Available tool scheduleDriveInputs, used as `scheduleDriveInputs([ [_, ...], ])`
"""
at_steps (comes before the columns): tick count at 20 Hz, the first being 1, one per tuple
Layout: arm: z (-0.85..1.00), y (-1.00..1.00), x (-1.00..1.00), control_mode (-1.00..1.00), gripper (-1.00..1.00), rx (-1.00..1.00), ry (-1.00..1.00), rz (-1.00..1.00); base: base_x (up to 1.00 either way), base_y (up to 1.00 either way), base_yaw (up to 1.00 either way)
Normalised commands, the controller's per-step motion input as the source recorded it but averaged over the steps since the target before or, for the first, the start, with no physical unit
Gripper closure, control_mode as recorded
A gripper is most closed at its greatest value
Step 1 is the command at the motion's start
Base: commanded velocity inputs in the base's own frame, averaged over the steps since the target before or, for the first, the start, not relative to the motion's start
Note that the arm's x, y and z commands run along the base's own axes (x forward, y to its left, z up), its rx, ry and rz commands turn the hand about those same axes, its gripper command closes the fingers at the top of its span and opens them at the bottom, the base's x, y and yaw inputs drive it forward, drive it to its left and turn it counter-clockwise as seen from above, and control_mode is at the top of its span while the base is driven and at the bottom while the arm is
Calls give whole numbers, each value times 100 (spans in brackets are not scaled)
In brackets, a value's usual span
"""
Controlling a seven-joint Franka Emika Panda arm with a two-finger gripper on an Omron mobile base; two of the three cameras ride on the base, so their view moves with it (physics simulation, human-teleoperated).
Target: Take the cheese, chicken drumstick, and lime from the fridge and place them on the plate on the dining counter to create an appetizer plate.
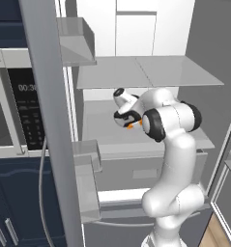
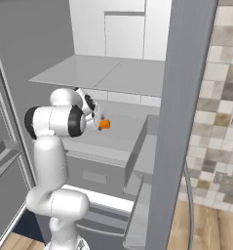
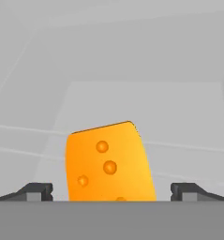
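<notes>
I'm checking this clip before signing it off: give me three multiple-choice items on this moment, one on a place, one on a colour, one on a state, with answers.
1. Where is the cheese?
A. on a fridge shelf
B. on a plate
C. in the door bin

2. What colour is the cheese?
A. white
B. orange
C. green

3. How does the gripper stand?
A. shut on the cheese
B. open, a fingertip on each side of the cheese
C. shut and empty

Answers:
1 A, both base views show it on the grey shelf by the hand.
2 B, bright orange in every view.
3 B, the hand view shows gaps between fingertips and cheese.
</notes>
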Motion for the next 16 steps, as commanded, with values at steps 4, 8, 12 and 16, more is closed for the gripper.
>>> scheduleDriveInputs([
  [4,-34,-47,2,-100,-100,0,7,0,0,0,0],
  [8,-56,-37,0,-100,-100,0,6,0,0,0,0],
  [12,-89,-52,0,-100,-100,0,0,0,0,0,0],
  [16,-100,-65,0,-100,-100,0,0,0,0,0,0],
])
